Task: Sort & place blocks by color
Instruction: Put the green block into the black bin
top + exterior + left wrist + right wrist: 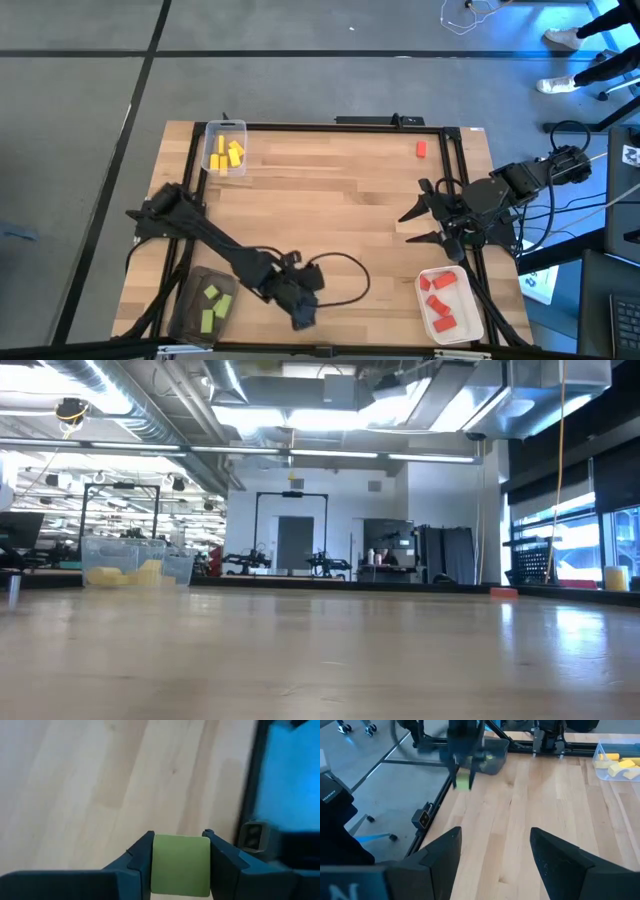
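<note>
At the surface's near left corner lies a dark tray (190,305) holding three light green blocks (215,306); toward the far left corner a clear tray (224,128) holds the yellow blocks (226,155), also seen in the low view as a clear box with yellow pieces (125,573); near the middle of the near edge the left end effector (303,318) is clamped on a light green block (180,865), its two dark fingers (142,862) pressing the block's sides above bare wood; a lone red block (421,149) lies near the far right corner, apart from every tray; by the right edge the right end effector (420,226) hangs with fingers spread wide and nothing between them; at the near right corner a white tray (470,320) holds several red blocks (440,298).
</note>
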Controlling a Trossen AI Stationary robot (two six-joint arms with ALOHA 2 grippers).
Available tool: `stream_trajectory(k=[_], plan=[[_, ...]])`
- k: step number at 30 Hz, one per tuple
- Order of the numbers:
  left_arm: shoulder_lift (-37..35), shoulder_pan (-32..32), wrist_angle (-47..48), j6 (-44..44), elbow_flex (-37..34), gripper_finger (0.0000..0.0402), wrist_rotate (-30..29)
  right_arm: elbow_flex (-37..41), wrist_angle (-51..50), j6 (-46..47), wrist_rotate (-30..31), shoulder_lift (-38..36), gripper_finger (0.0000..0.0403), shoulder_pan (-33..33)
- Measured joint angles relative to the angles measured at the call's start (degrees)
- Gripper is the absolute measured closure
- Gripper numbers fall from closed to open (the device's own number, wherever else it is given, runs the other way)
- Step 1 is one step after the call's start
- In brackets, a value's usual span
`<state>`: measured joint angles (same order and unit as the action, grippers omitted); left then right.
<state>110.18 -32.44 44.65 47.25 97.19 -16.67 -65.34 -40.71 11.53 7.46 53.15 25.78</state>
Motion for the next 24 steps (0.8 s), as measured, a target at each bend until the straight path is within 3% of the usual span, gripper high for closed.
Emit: stream_trajectory(k=[6,11,24], plan=[[-6.6,-2.4,10.4,7.9,0.1,0.0277,-3.7,0.0,0.3,0.0,0.0,0.0,0.0166,0.0],[-10.3,-4.9,19.4,15.7,0.1,0.0277,-2.8,0.0,0.2,0.0,0.0,0.0,0.0166,0.0],[-11.6,-13.5,37.7,36.4,0.1,0.0277,13.4,0.0,0.7,-1.6,0.0,0.0,0.0166,0.0]])
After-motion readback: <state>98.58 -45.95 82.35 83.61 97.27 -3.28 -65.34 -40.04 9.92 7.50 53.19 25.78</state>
